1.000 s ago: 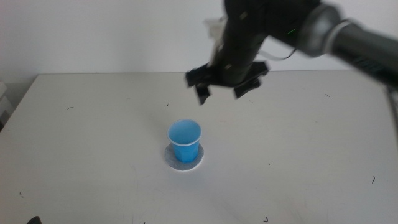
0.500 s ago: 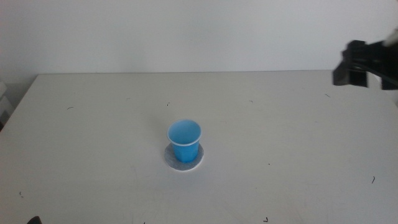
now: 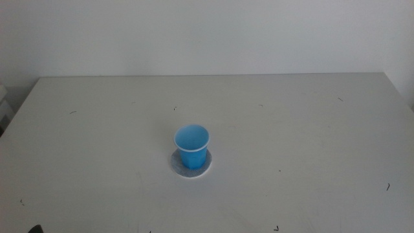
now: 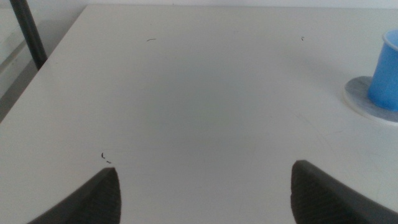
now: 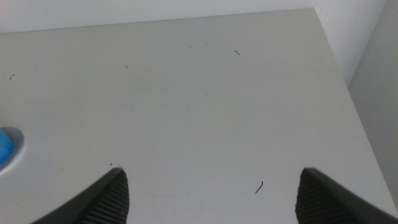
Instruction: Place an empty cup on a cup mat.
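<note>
I see the cup (image 3: 192, 147) upright on the cup mat (image 3: 191, 165), well apart from both tools; left tool (image 4: 202, 190) and right tool (image 5: 208, 193) hang open over the table (image 3: 310, 129).

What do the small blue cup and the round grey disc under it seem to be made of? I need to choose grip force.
The small bright blue tapered cup looks like thin plastic: uniform saturated colour, smooth matte wall, thin white rim. The flat round cup mat beneath it has a mottled grey top and white edge, possibly stone, ceramic or printed board; the look leaves that open. Both open grippers are clear of them.
</note>
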